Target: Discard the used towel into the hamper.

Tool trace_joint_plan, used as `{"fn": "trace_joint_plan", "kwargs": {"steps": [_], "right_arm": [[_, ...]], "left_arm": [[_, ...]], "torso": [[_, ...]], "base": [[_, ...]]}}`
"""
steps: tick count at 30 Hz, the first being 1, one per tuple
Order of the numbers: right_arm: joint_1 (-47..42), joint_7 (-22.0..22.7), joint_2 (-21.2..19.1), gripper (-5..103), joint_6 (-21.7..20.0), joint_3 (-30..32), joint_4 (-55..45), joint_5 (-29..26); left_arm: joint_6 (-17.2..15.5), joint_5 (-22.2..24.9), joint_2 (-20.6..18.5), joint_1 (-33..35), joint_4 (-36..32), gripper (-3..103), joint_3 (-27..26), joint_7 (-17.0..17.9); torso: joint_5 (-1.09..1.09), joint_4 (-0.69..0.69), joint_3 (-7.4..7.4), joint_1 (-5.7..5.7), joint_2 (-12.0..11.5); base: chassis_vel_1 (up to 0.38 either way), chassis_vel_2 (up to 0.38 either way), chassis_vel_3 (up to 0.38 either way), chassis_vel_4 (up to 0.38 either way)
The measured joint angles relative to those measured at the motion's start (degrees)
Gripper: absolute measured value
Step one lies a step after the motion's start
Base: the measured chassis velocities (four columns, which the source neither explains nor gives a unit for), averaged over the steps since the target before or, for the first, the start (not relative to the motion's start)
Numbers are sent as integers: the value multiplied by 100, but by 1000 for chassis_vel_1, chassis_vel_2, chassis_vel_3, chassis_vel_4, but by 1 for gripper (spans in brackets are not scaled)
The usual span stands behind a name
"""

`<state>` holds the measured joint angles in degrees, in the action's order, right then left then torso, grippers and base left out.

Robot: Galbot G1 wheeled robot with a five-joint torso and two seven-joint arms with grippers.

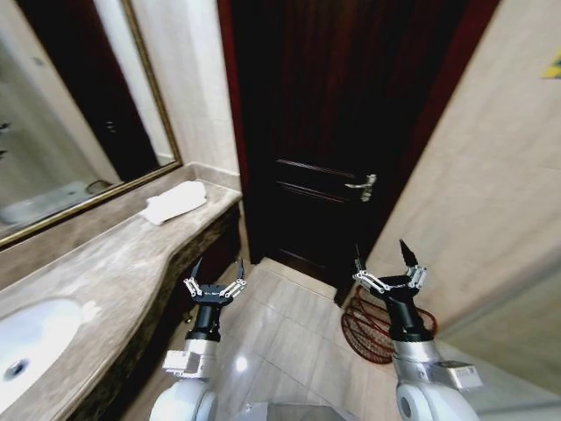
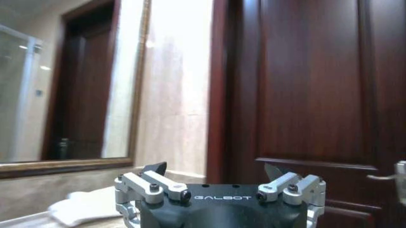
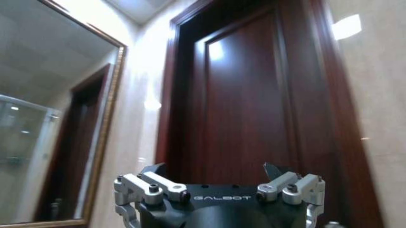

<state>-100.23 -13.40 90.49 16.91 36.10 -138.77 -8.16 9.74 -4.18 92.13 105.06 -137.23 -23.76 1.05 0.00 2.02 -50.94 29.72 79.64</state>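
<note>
Left of the dark door [image 1: 329, 132], the folded white towel [image 1: 173, 202] lay untouched on the marble counter [image 1: 105, 263]. The left gripper [image 1: 216, 274] hung released below it, fingers spread; the right gripper [image 1: 386, 259], equally released, hovered above the hamper [image 1: 368, 329] at the door's right foot. The limp cloth might unfold and snag that reddish openwork wire.

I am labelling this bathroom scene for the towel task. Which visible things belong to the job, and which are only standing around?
For the job:
- towel, folded on the counter's far end
- hamper, on the floor behind the right gripper
- left gripper, open, beside the counter

Just there:
- sink
- mirror
- door
</note>
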Motion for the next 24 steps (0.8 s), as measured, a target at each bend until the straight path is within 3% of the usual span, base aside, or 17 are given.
{"fn": "trace_joint_plan", "kwargs": {"steps": [14, 24], "right_arm": [[1, -85, 7, 100, -24, -6, 35, 1], [4, -176, 14, 100, -45, -32, 45, -42]], "left_arm": [[-2, -6, 0, -39, 35, 100, -15, 234], [9, -98, 0, -70, 86, 100, -52, 375]], "torso": [[0, 1, 0, 0, 0], [0, -1, 0, 0, 0]], "base": [[105, 109, 109, 102], [0, 0, 0, 0]]}}
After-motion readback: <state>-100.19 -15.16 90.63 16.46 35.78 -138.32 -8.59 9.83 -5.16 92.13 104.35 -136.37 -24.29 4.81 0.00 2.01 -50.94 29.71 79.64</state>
